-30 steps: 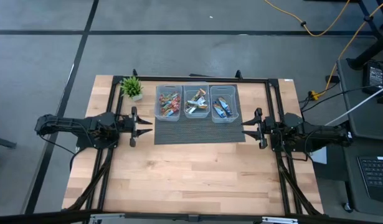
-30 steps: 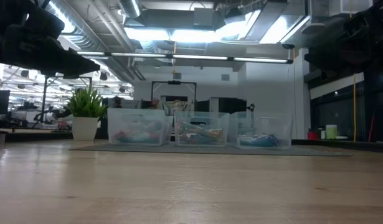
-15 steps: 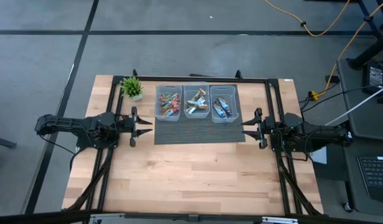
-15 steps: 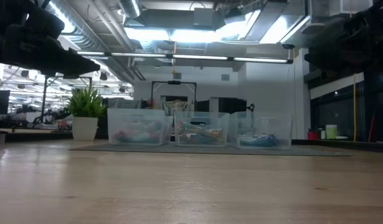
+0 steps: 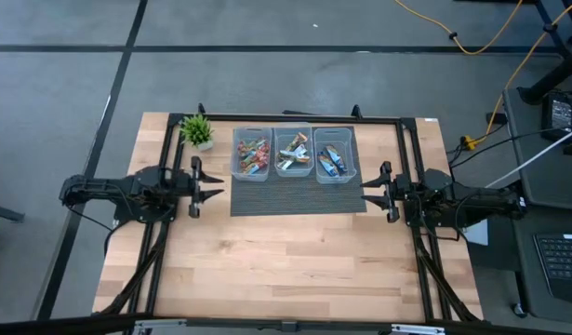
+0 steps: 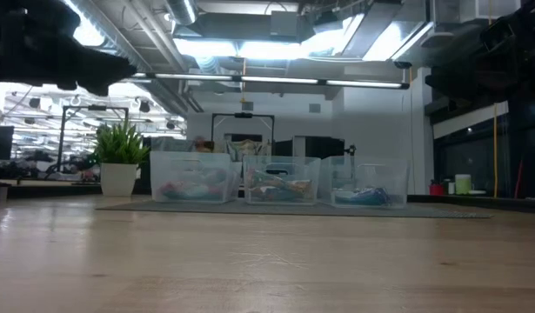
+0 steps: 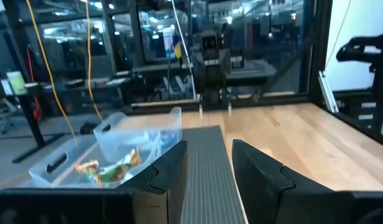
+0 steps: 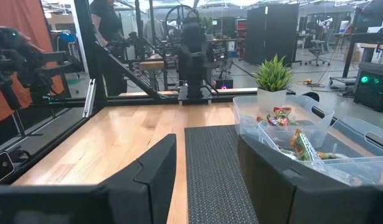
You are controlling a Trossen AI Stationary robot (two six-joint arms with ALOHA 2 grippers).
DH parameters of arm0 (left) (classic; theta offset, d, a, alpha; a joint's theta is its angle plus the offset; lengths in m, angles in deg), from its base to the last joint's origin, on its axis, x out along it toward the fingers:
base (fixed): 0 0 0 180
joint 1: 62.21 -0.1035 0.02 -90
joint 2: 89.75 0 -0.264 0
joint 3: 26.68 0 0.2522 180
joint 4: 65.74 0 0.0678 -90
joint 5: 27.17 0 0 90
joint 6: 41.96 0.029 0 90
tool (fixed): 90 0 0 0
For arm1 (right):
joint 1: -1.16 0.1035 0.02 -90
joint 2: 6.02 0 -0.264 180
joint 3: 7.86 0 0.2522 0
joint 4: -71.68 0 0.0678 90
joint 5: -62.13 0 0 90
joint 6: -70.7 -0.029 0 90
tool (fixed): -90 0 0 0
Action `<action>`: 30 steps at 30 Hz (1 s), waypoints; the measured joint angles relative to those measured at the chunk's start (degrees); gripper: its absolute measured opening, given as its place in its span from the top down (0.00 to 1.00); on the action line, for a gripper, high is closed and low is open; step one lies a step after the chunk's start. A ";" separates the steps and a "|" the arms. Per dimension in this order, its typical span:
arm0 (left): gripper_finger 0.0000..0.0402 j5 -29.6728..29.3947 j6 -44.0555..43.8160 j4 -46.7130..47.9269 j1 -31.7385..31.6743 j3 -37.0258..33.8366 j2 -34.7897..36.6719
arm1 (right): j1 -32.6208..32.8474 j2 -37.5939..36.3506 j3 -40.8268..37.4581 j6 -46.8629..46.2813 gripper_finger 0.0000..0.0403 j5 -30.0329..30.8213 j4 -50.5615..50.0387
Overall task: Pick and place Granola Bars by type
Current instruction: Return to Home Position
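The granola bars lie sorted in three clear bins on a dark ribbed mat (image 5: 295,197): red-orange ones in the left bin (image 5: 252,154), tan-gold in the middle bin (image 5: 294,154), blue in the right bin (image 5: 334,159). The bins also show in the low view (image 6: 280,179). My left gripper (image 5: 214,193) (image 7: 208,168) hovers open at the mat's left edge, level and pointing right. My right gripper (image 5: 365,193) (image 8: 207,168) hovers open at the mat's right edge, pointing left. Neither holds anything.
A small potted plant (image 5: 197,130) (image 6: 121,159) stands at the far left, beside the left bin. A black frame rail (image 5: 295,118) runs behind the bins. Bare wooden table top (image 5: 286,261) spreads in front of the mat toward the near edge.
My left arm has risen a little, showing higher in the low view. The right arm, the bins and the bars have stayed where they were.
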State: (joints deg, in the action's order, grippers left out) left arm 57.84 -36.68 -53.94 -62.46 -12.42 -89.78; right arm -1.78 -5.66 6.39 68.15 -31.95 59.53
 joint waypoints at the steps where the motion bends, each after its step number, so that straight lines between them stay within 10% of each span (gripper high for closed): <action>1: 0.70 0.02 0.00 0.02 0.00 0.00 -0.01 | -0.02 0.00 0.00 0.00 0.57 0.00 0.00; 30: 0.70 0.07 0.00 -0.83 0.00 0.00 -0.49 | -0.01 0.00 0.00 0.00 0.57 -0.04 0.00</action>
State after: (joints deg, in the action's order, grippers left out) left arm 57.90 -36.68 -54.77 -62.46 -12.42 -90.27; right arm -1.79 -5.66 6.39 68.15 -31.99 59.53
